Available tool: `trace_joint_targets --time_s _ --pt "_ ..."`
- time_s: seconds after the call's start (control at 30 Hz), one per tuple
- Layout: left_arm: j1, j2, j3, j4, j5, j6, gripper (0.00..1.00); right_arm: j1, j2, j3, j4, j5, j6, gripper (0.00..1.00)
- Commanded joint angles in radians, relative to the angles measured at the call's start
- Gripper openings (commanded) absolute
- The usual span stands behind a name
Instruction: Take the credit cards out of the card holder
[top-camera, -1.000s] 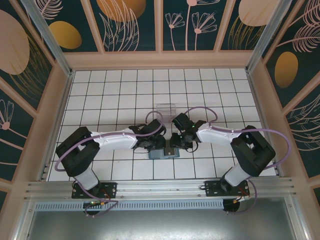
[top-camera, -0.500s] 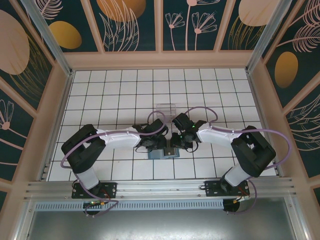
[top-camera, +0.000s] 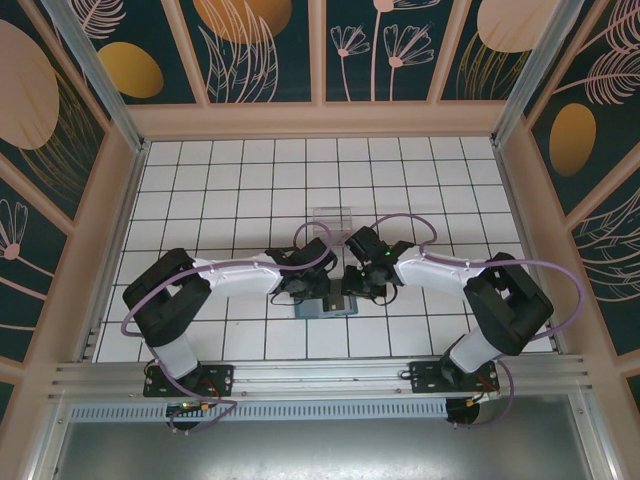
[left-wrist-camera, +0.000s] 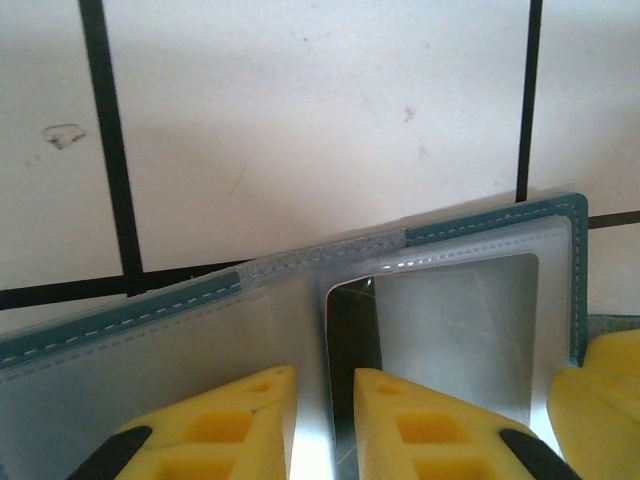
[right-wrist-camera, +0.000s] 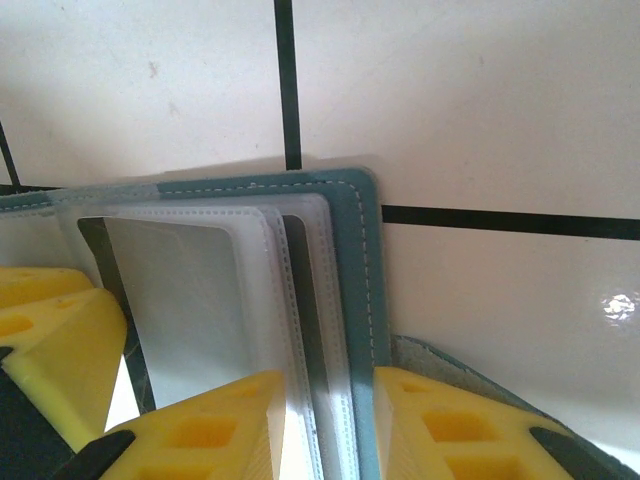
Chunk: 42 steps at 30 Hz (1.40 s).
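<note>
Item 1, card holder: teal, lying open on the white tiled table at lower centre of the top view, with both arms meeting over it.

Item 2, credit cards: sitting inside the holder's clear sleeves, one showing a dark band along its edge.

Item 3, left gripper: yellow fingers standing narrowly apart, straddling a sleeve edge near the holder's middle. Whether they are gripping it cannot be told.

Item 4, right gripper: fingers standing part open over the stacked sleeve edges and teal cover at the holder's outer edge.

Item 5, clear tray: resting above centre, apart from the holder.
</note>
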<state>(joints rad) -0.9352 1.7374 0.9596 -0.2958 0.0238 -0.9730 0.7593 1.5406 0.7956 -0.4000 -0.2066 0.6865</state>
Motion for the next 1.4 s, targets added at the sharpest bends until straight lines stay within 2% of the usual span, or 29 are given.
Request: trace_joint_targets --time_s 0.0,0.23,0.5,0.63,1.1,1.37 --pt "-0.001 -0.016 0.007 -0.072 -0.04 0.013 0.21 0.005 -0.029 -0.009 -0.03 0.026 0.005 0.3" --pt "-0.002 -0.085 0.007 -0.054 -0.052 0.008 0.2 0.005 -0.028 -0.003 -0.031 0.026 0.004 0.3" --pt "0.008 -0.118 -0.044 0.076 0.015 -0.028 0.23 0.006 -0.015 0.001 -0.022 0.015 -0.002 0.42" --pt "0.023 -0.126 -0.086 0.133 0.055 -0.047 0.24 0.011 0.005 0.005 -0.023 0.01 -0.005 0.43" --pt "0.065 -0.164 -0.232 0.344 0.184 -0.101 0.25 0.014 0.051 0.004 -0.028 0.015 0.002 0.31" --pt "0.073 -0.163 -0.254 0.336 0.176 -0.099 0.27 0.014 0.055 0.005 -0.031 0.016 0.007 0.25"
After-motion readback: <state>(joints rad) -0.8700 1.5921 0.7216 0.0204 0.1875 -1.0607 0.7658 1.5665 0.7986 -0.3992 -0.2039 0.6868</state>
